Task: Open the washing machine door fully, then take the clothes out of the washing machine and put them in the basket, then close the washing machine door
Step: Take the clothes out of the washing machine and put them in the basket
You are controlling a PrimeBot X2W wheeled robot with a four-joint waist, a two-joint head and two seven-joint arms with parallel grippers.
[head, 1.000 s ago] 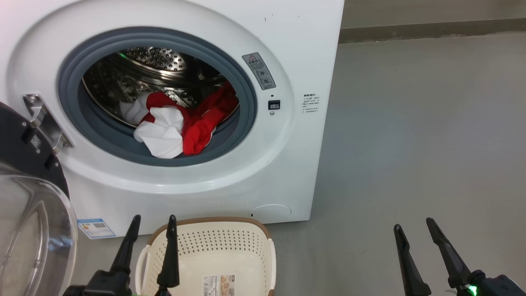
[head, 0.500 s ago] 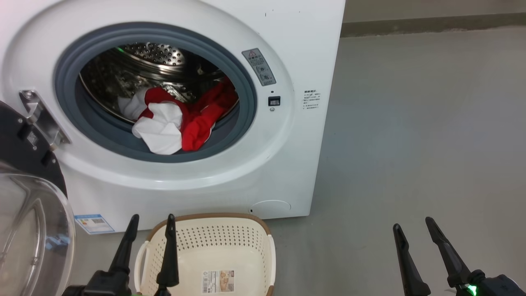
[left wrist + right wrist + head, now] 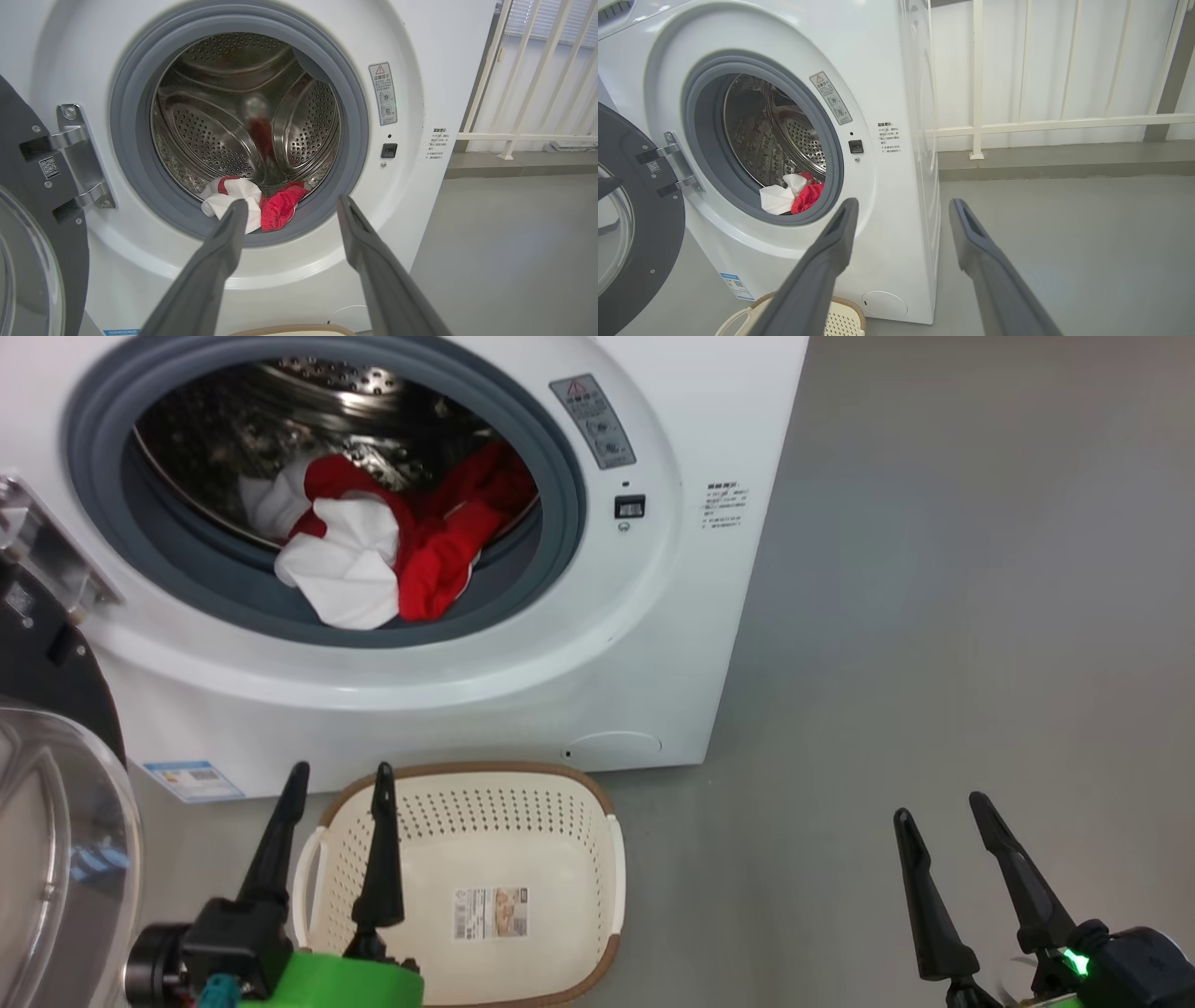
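The white washing machine [image 3: 691, 420] stands with its door [image 3: 56, 840] swung wide open to the left, glass bowl facing me. Red and white clothes [image 3: 373, 541] lie heaped at the drum's front lip, over the grey rubber ring [image 3: 560, 495]; they show again as clothes [image 3: 252, 207] and clothes [image 3: 791, 196]. The cream basket [image 3: 560, 803] sits on the floor under the opening, with just a paper label inside. My left gripper [image 3: 341, 779] hovers open over the basket's left rim. My right gripper [image 3: 938, 807] is open above bare floor, right of the machine.
Grey floor [image 3: 934, 616] stretches to the right of the machine. A white railing [image 3: 1045, 123] and a low step run behind it. The door's steel hinge [image 3: 77, 158] juts out at the opening's left.
The whole head view has shifted: the machine opening sits higher and larger, the basket shows more fully. So the camera has moved closer or tilted down. Both grippers stay open.
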